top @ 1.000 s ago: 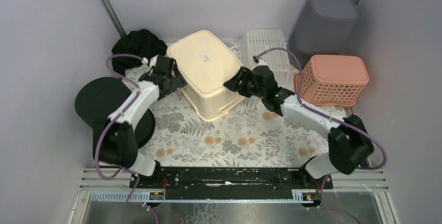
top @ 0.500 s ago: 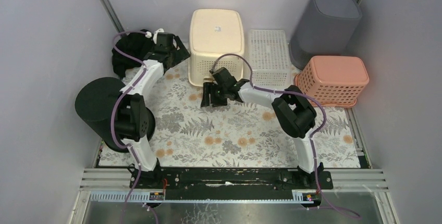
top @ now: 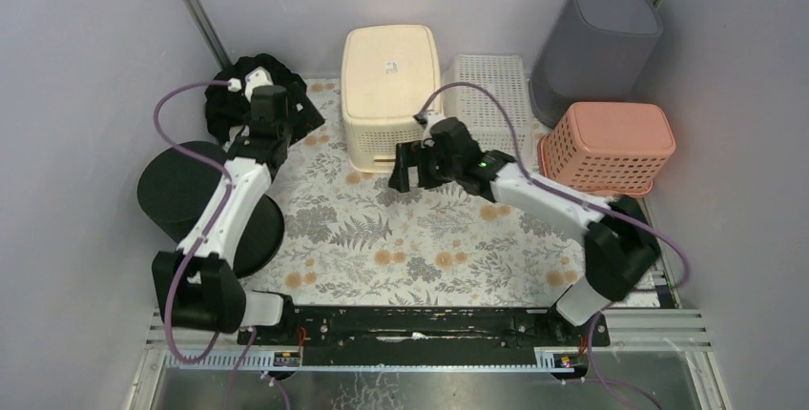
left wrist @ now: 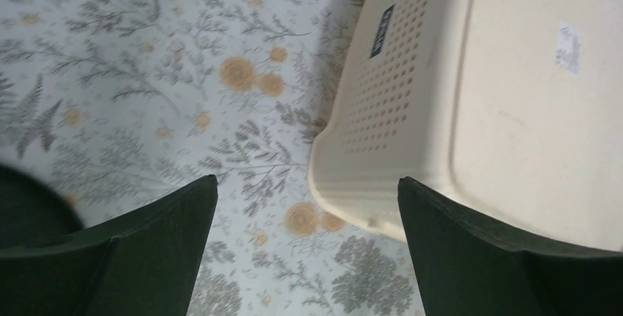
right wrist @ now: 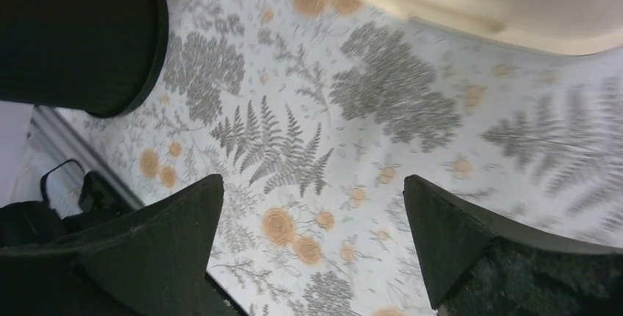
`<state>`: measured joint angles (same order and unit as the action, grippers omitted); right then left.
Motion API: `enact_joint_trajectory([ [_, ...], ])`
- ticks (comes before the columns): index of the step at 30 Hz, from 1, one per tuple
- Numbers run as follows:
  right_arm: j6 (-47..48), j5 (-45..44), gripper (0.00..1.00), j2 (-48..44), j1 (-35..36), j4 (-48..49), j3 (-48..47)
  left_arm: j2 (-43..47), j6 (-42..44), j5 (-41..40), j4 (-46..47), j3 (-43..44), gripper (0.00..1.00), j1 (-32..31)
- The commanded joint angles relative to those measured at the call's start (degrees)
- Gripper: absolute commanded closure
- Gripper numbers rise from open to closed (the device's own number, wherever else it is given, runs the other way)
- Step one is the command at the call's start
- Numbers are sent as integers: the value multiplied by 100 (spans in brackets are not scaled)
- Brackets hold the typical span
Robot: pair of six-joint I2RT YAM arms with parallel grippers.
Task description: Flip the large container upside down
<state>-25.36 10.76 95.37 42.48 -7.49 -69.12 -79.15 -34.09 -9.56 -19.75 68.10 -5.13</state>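
The large container (top: 391, 81) is a cream perforated tub standing bottom-up on the floral mat at the back middle, its flat base with a small sticker facing up. My left gripper (top: 300, 129) hovers open to its left, apart from it; the left wrist view shows the container's corner (left wrist: 411, 110) ahead and right of the open left gripper (left wrist: 307, 180). My right gripper (top: 405, 167) stands open just in front of the container's near wall. Only mat lies between the right gripper's (right wrist: 312, 180) fingers, with the container's rim (right wrist: 470, 0) above them.
A black cloth heap (top: 243, 81) lies at the back left and a black round bin (top: 186, 191) on the left. Right of the container are a white perforated basket (top: 491, 95), a grey bin (top: 596, 43) and an upturned pink basket (top: 611, 143). Walls close in at the left, back and right.
The container went from tilted between both grippers to resting bottom-up at the back. The right gripper opened and drew back toward me. The left gripper rose and moved toward the back.
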Motion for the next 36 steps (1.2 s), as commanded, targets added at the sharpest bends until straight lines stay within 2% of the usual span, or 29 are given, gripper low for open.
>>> enact_joint_trajectory([
  [1,727,-1568,1,-1220,-82,-265,572,677,214,-656,445,-844,0,38],
  [3,943,-1928,1,-1703,-319,-181,1103,957,171,-889,550,-1244,0,38],
  [6,1478,-2393,1,-2582,-619,468,2205,1388,312,-1031,1070,-1988,0,21],
  [10,1985,-3079,1,-3405,-1154,1027,3152,1866,690,-1492,2264,-3086,0,20],
  [11,2132,-3200,1,-3537,-1272,1262,3362,1932,1093,-1176,2816,-3383,0,17],
  [13,2324,-3601,1,-3752,-1444,1792,3800,1948,1649,-804,3684,-3923,0,14],
  [17,2400,-3937,1,-3982,-2038,2730,4590,1346,1888,-1080,4203,-4133,0,8],
  [22,2391,-4089,1,-3831,-2668,3792,5282,392,2213,-1200,5363,-4473,0,27],
  [24,2300,-4103,1,-3605,-2883,4304,5502,51,2441,-1051,6181,-4714,0,35],
  [29,2253,-4102,1,-2579,-3128,5771,5763,-445,2656,-1004,6728,-4518,0,88],
  [31,2315,-4092,1,-2288,-3147,6002,5667,-688,2697,-850,7194,-4589,0,174],
  [33,2340,-4082,1,-2014,-3193,6539,5687,-683,2677,-791,7109,-4557,0,186],
  [36,2477,-4159,1,-1762,-3206,6591,5492,-619,2670,-726,7346,-4724,0,183],
])
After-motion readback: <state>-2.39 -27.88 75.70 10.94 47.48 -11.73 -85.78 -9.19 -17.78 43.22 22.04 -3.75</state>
